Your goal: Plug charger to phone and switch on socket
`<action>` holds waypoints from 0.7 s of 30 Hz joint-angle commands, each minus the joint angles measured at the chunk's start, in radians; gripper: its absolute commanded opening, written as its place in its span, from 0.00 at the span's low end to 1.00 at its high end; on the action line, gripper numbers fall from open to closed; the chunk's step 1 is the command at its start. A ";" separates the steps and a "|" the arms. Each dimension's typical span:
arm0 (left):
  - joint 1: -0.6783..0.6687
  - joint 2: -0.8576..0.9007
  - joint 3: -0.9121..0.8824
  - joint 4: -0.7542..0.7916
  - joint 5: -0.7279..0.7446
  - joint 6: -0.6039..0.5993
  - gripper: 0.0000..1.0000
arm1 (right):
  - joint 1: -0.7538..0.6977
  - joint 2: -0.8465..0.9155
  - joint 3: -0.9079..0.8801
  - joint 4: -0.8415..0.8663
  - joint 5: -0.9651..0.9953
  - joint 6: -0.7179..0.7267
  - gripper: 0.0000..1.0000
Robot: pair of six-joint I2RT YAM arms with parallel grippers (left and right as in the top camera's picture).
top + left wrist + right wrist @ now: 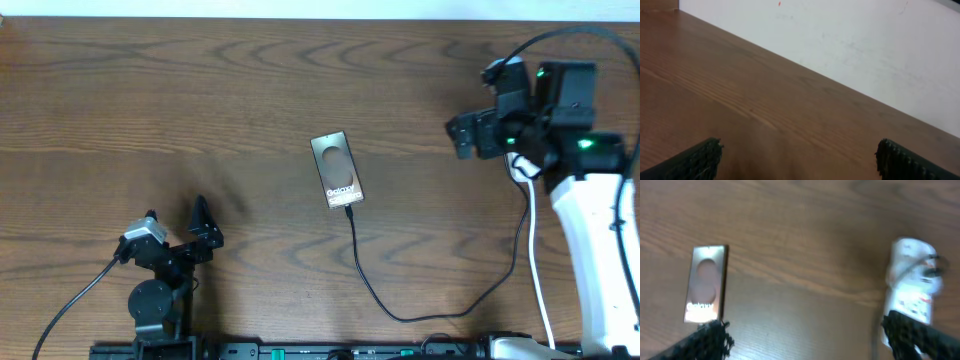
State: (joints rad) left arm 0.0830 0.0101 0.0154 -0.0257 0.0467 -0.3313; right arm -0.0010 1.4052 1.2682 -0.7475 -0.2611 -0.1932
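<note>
A: How is the phone laid, and where?
B: The phone (337, 170) is seen flat near the middle of the table (200, 100). Its long axis runs from near edge to far edge, slightly tilted. The lettered end is turned toward the near edge.
A: What is met at that end?
B: The charger (372, 290) reaches it, though whether its plug is fully seated cannot be told.
A: What is counted?
B: One phone, one charger and one socket (910, 262) at the right are counted.
A: And the fingers?
B: The left gripper (800, 162) and right gripper (805, 340) are both seen spread wide, with nothing held.
</note>
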 commanded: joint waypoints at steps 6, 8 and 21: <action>-0.004 -0.006 -0.011 -0.045 -0.018 0.024 0.98 | 0.016 -0.014 -0.411 0.322 -0.162 -0.006 0.99; -0.004 -0.006 -0.011 -0.045 -0.018 0.024 0.98 | 0.016 -0.014 -0.483 0.385 -0.165 -0.006 0.99; -0.004 -0.006 -0.011 -0.045 -0.018 0.024 0.98 | 0.016 -0.103 -0.899 0.772 -0.171 0.043 0.99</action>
State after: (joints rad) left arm 0.0830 0.0101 0.0177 -0.0284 0.0463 -0.3309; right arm -0.0006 1.3609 0.4351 -0.0391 -0.4156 -0.1696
